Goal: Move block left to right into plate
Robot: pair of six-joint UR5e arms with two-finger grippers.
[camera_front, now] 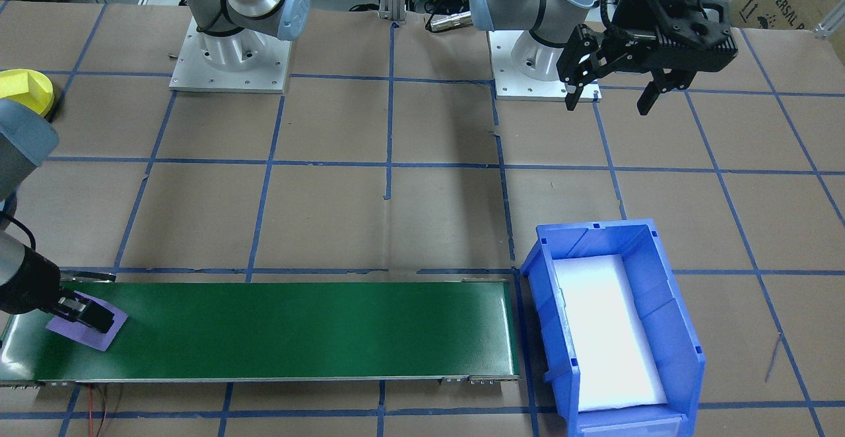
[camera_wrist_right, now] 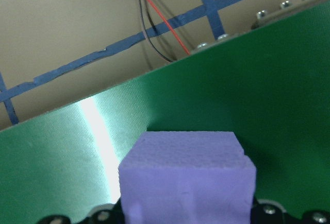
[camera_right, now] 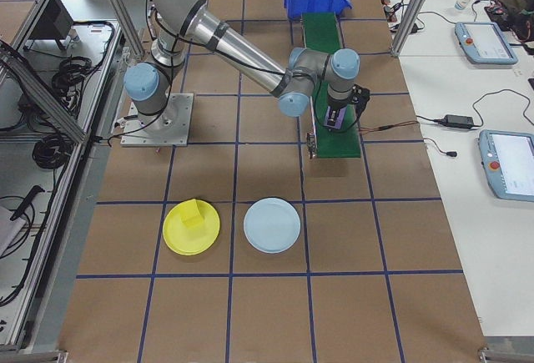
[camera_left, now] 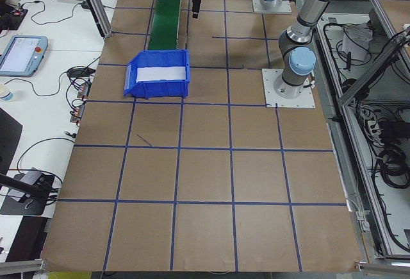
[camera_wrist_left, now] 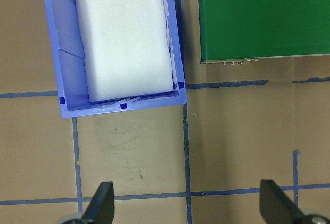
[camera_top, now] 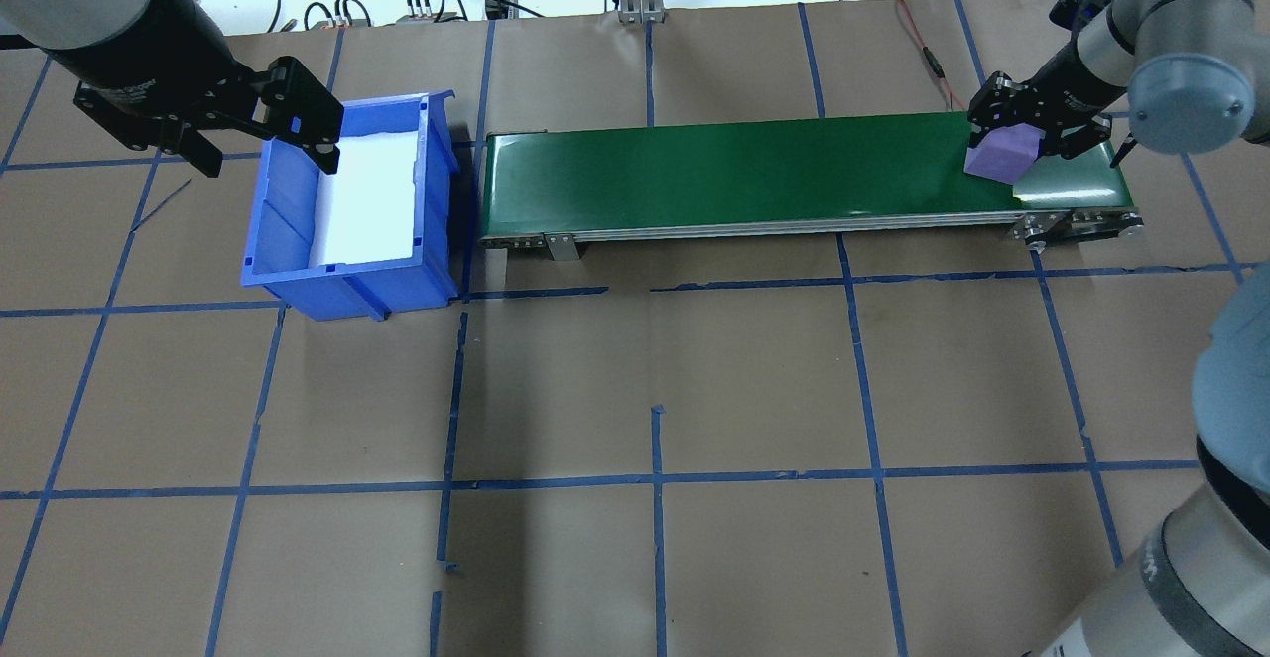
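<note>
A purple block [camera_top: 1000, 154] rests at the right end of the green conveyor belt [camera_top: 744, 166]; it also shows as the purple block [camera_front: 92, 328] in the front view. My right gripper [camera_top: 1032, 133] is shut on it, and the right wrist view has the block [camera_wrist_right: 188, 177] filling the space between the fingers. A light blue plate [camera_right: 272, 225] lies bare on the table, beside a yellow plate [camera_right: 192, 229] that carries a yellow block [camera_right: 193, 214]. My left gripper [camera_top: 266, 156] hangs open and empty above the near edge of the blue bin [camera_top: 298, 280].
The blue bin [camera_front: 548, 278] with a white foam pad inside stands at the belt's left end. Red and black wires [camera_wrist_right: 154, 33] run past the belt's right end. Both plates lie on the table's right side, away from the belt.
</note>
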